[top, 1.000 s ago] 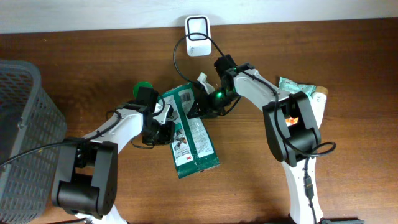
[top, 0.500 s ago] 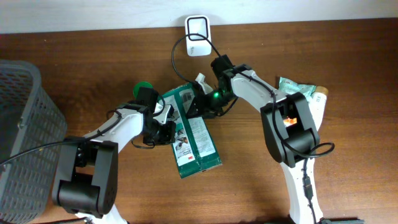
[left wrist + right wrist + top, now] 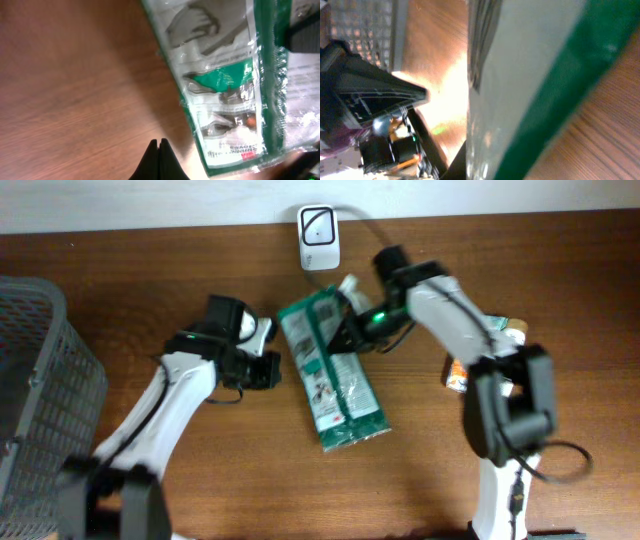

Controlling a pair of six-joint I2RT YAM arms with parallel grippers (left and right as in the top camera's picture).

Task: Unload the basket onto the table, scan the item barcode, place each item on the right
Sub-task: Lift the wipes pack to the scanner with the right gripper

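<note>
Two arms are seen from overhead, one on either side of a green-and-white packet (image 3: 340, 375) that is held up above the wooden table (image 3: 520, 250). A white scanner (image 3: 318, 224) stands just beyond the packet's upper end. The left gripper (image 3: 268, 370) is held just left of the packet, apart from it, with its fingers pressed together on nothing. The right gripper (image 3: 347, 335) is set against the packet's upper right edge and is closed on it. A grey mesh basket (image 3: 40, 380) is placed well to the left of the packet, and a few other goods (image 3: 508, 330) are partly hidden behind the right arm, well to the packet's right.

From the left wrist, two dark fingertips (image 3: 161, 156) are shown touching each other at the lower edge of the view, over bare wood. The packet (image 3: 225, 90) is spread to their right, its clear film and printed pictures facing up.

From the right wrist, the view is filled by the packet (image 3: 530, 75) at very close range, its green border running diagonally. The basket (image 3: 365, 25) and the dark left arm (image 3: 370, 105) are blurred beyond the packet's far side.
</note>
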